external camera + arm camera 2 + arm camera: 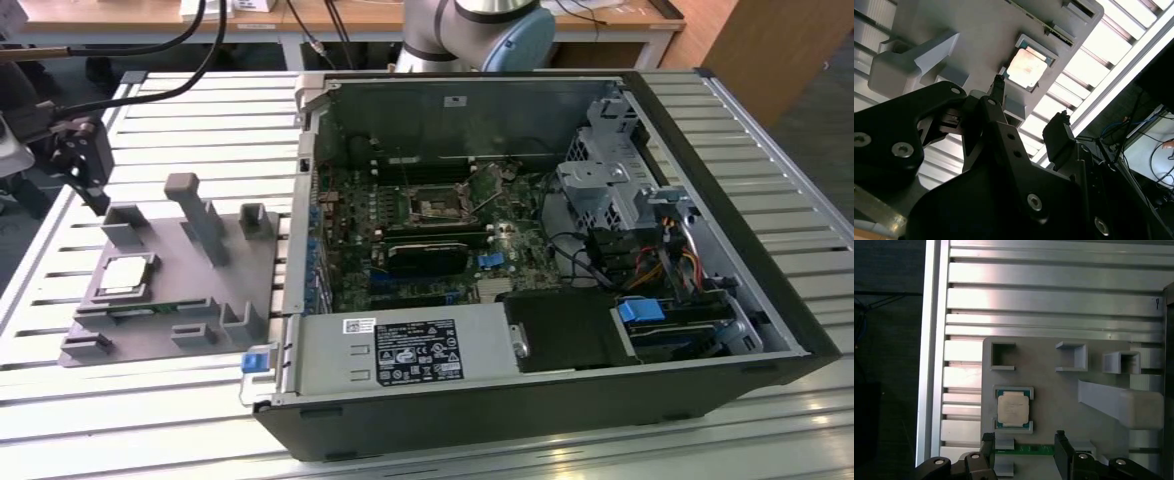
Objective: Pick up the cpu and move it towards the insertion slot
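Exterior view first: a slatted metal table (200,130) carries everything, and the big black computer case (534,420) lies open on it with its green motherboard (350,290) exposed. Near the middle of that board sits the insertion slot (437,207), a dark square in a silvery frame. On the exterior view's left of the case, the grey fixture plate (174,290) lies flat on the slats, with posts and pockets rising from it.

Over to the arm: the gripper (1024,442) hangs over that plate. In both wrist views its 2 black fingers (1061,445) are spread wide apart, with nothing held between them. The cpu (1013,409) rests in its square pocket on the plate, silver top up, just beyond the fingertips and clear of both. That puts it well apart from the insertion slot, outside the case altogether. A thin green strip (1026,451) lies in the plate under the gap between the fingers.
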Robot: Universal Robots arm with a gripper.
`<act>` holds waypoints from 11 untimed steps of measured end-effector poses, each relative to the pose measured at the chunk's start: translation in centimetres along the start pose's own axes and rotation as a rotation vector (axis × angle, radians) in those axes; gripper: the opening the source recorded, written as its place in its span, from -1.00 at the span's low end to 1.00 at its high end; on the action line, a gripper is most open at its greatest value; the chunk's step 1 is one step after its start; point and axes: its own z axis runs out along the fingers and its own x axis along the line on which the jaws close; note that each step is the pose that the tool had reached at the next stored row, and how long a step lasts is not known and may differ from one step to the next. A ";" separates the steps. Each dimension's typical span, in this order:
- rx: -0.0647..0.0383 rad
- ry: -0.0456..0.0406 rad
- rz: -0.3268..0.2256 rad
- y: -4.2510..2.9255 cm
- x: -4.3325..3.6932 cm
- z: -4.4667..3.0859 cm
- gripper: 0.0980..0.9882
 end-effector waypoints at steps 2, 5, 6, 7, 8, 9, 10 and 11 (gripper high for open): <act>0.000 0.0000 0.000 0.00 0.00 0.07 0.10; 0.000 0.0000 0.000 -0.01 0.00 0.18 0.10; 0.000 0.0000 0.000 -0.01 0.00 0.22 0.10; 0.000 0.0001 0.000 -0.01 0.00 0.25 0.10; 0.000 0.0000 0.000 -0.01 0.00 0.29 0.10; 0.000 0.0000 0.000 -0.01 0.00 0.33 0.10; 0.000 0.0001 0.000 -0.01 0.00 0.36 0.10; 0.000 0.0000 0.000 -0.01 0.00 0.40 0.10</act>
